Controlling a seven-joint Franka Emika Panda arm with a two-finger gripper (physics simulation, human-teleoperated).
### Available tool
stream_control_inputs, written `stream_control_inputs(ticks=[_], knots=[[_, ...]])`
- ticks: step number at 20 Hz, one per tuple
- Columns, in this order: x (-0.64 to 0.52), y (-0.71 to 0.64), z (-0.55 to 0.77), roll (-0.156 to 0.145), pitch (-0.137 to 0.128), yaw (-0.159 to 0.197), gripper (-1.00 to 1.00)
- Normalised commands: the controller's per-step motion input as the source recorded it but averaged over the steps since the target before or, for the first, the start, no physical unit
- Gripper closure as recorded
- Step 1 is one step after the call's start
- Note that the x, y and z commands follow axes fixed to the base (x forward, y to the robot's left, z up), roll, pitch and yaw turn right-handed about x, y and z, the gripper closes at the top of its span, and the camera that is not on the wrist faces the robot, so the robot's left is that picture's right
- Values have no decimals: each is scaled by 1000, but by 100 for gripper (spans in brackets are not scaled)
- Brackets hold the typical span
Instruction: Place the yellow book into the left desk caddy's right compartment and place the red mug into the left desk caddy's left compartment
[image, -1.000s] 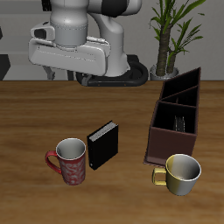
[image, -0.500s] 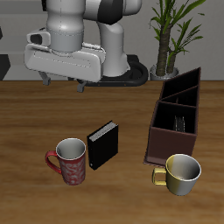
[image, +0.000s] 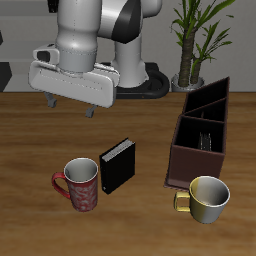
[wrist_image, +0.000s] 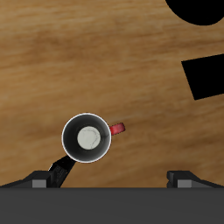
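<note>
Grey gripper (image: 70, 103) hangs above the table (image: 30, 140), fingers spread wide, holding nothing. Red mug (image: 80, 184) stands upright near the front edge, just beside a black book (image: 117, 165) (standing on edge). Right desk caddy (image: 200, 135) sits well apart w/ a gold mug (image: 207, 197) at its near end.

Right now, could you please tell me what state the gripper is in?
Gripper: open and holding nothing, hanging above the table with the red mug below it.

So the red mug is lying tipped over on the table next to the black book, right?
Not tipped over: the exterior view shows the red mug standing upright, its opening facing up. It does sit on the table next to the black book.
</note>
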Motion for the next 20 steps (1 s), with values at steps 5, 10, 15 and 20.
stream_control_inputs(ticks=[5, 10, 15, 20], knots=[[44, -119, -243, -35, -3, -31, -100], [50, -52, -251, -6, 14, -30, -100], [133, -81, -421, -23, 24, -58, -100], [48, -1, -275, -9, 21, -38, -100]])
